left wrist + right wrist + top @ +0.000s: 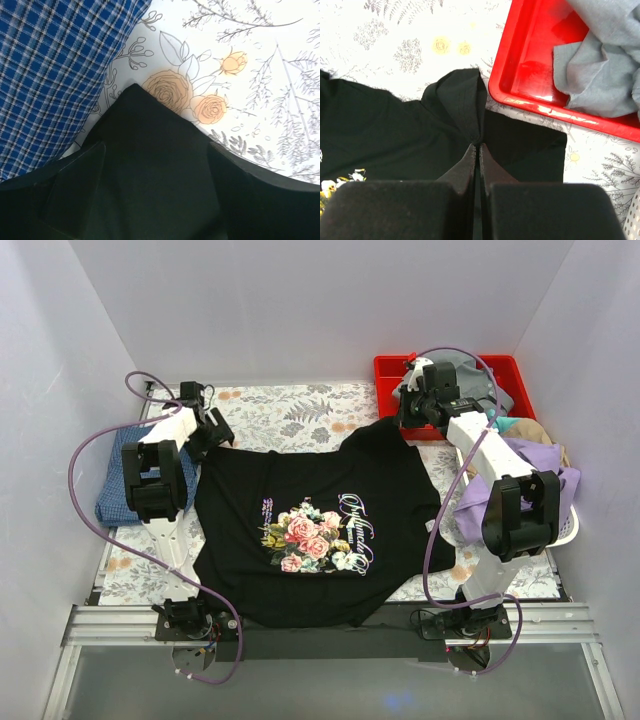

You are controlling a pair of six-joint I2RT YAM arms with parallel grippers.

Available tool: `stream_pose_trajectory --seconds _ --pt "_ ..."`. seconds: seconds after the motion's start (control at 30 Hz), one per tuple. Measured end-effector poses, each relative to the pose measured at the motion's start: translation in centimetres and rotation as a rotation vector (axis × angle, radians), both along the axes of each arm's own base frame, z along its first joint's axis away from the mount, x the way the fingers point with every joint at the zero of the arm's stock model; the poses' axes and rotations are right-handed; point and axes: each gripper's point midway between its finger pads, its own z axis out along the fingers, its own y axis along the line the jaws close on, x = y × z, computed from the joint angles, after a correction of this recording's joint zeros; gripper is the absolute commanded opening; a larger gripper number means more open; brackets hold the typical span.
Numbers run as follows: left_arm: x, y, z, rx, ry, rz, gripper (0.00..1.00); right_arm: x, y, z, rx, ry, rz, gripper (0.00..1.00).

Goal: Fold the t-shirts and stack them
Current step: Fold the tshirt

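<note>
stock on table, listed from near edge to far.

item 1: large black cloth t-shirt (pixel 235 540), pink-rose print and pale script lettering facing up. it lies spread nearly flat on a white tablecloth with printed flowers and ferns (pixel 290 410), between the two arms. the hem sits at the left and the collar end is at the right.

item 2: white perforated plastic basket (pixel 565 530), at the right edge of the table beside the right arm. it is heaped with lilac cloth (pixel 530 460).

item 3: folded blue checked cloth t-shirt (pixel 115 485), at the left edge of the table, partly hidden by the left arm. in the left wrist view its edge lies just beside the black shirt's corner.

item 4: left gripper (pixel 156 150), over the far left corner of the black shirt. the fingers stand spread, and a point of black cloth lies between them on the tablecloth. whether the cloth touches the pads cannot be told, black on black.

item 5: right gripper (pixel 479 150), at the far right shoulder of the black shirt. the fingers are pressed together, pinching a raised ridge of the black cloth that puckers towards their tips.

item 6: red rectangular plastic tray (pixel 520 60), in the far right corner, its rim just beyond the pinched fold. it holds crumpled grey cloth (pixel 605 55).
</note>
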Motion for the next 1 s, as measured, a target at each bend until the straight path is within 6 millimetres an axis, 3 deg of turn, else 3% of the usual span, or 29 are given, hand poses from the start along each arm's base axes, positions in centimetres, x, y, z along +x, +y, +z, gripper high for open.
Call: stream_pose_trajectory --seconds 0.13,0.33,0.43,0.53,0.77,0.9,1.0 --pt "0.8 0.0 1.3 -0.003 -0.023 -0.002 0.82 -0.2 0.1 -0.1 0.002 0.008 0.005 0.01" --pt "4.4 0.1 3.5 0.001 -0.11 -0.003 0.79 -0.3 0.3 -0.2 0.01 0.012 0.016 0.01" --pt "4.9 0.2 2.2 0.005 -0.093 -0.002 0.75 -0.3 0.4 -0.4 0.012 0.018 0.019 0.01" --pt "4.0 0.3 -0.1 0.009 -0.038 0.001 0.76 -0.2 0.4 -0.7 0.01 0.025 0.018 0.01" --pt "3.4 0.5 -0.4 0.024 -0.038 -0.004 0.75 -0.2 0.4 -1.0 0.012 0.032 0.018 0.01" --pt "3.3 0.6 -0.4 0.033 -0.034 -0.007 0.62 -0.2 0.4 -1.0 0.012 0.032 0.018 0.01" --pt "3.0 0.9 -0.6 0.05 -0.019 -0.01 0.4 -0.2 0.4 -1.0 0.012 0.032 0.018 0.01"
